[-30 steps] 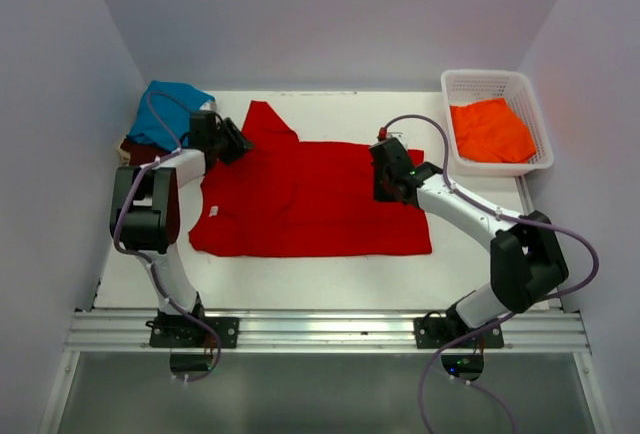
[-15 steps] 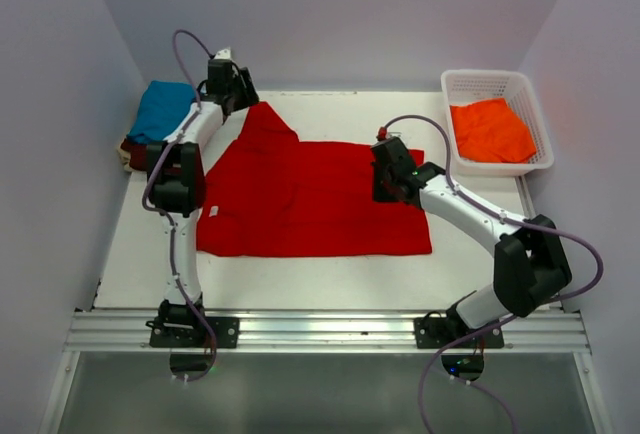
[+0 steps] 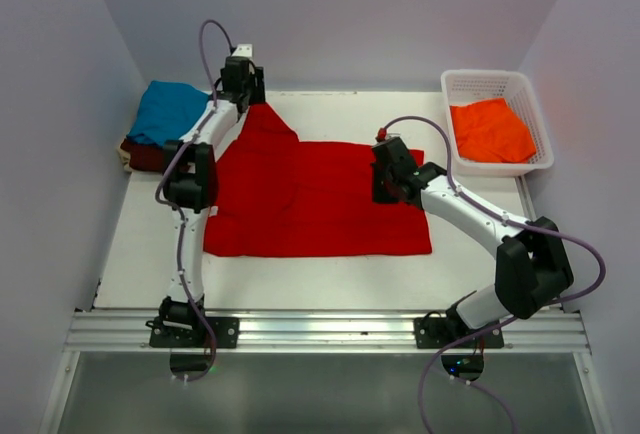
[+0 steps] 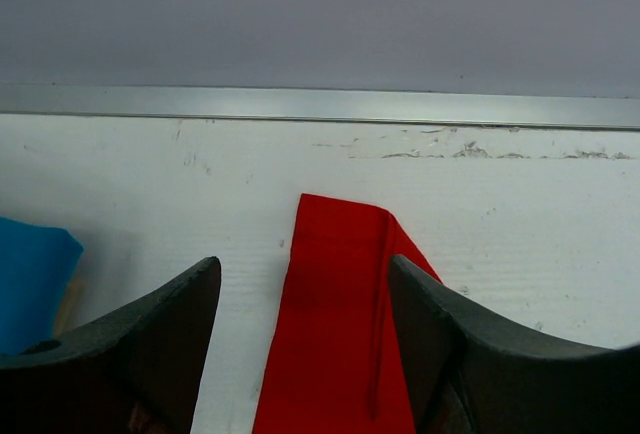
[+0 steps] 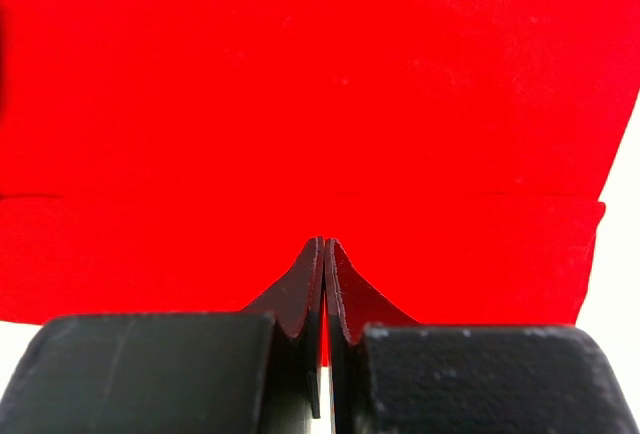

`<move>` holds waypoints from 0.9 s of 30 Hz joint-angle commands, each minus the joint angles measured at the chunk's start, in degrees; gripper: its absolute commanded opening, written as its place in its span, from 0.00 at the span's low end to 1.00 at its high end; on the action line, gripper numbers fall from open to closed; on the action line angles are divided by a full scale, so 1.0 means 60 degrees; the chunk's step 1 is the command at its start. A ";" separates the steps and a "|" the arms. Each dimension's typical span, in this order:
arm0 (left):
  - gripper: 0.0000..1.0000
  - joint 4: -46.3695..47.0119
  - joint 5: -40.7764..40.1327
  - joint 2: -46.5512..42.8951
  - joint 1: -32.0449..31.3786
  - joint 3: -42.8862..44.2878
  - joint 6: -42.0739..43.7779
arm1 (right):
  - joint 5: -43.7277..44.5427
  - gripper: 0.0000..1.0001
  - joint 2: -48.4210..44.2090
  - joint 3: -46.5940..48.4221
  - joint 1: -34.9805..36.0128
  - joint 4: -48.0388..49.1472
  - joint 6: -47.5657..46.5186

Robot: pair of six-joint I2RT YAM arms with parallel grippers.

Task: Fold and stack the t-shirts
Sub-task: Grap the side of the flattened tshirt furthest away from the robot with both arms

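A bright red t-shirt [image 3: 310,199] lies spread flat in the middle of the table. My left gripper [image 3: 250,92] is open at the far sleeve; in the left wrist view its fingers straddle the sleeve tip [image 4: 340,284] and the gripper [image 4: 305,269] holds nothing. My right gripper [image 3: 381,192] is shut, with its tips above the shirt's right part near the hem [image 5: 480,254]; I see no cloth between the jaws at the tips [image 5: 324,244]. A teal blue shirt [image 3: 170,112] lies on a dark maroon one [image 3: 145,154] at the far left. An orange shirt [image 3: 490,131] lies in the basket.
The white lattice basket [image 3: 485,76] stands at the far right corner. The teal shirt's edge [image 4: 30,274] shows left of the left fingers. White walls enclose the table on three sides, and the back edge runs just beyond the sleeve tip.
My left arm has swung from the shirt's left shoulder out to the far sleeve tip. The shirt's left edge has not moved. The right gripper has hardly moved.
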 commanded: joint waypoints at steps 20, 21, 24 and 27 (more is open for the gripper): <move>0.69 0.2283 -0.0311 0.1766 0.0006 0.1048 0.0294 | -0.0154 0.00 -0.0194 0.0433 0.0004 -0.0291 -0.0092; 0.69 0.2316 -0.0296 0.1810 0.0006 0.1047 0.0294 | -0.0168 0.00 -0.0179 0.0433 0.0004 -0.0306 -0.0077; 0.69 0.2404 -0.0194 0.1913 0.0006 0.0946 0.0236 | -0.0168 0.00 -0.0121 0.0462 0.0004 -0.0349 -0.0091; 0.69 0.2345 -0.0222 0.2059 0.0006 0.1090 0.0206 | -0.0168 0.00 -0.0135 0.0491 -0.0011 -0.0364 -0.0092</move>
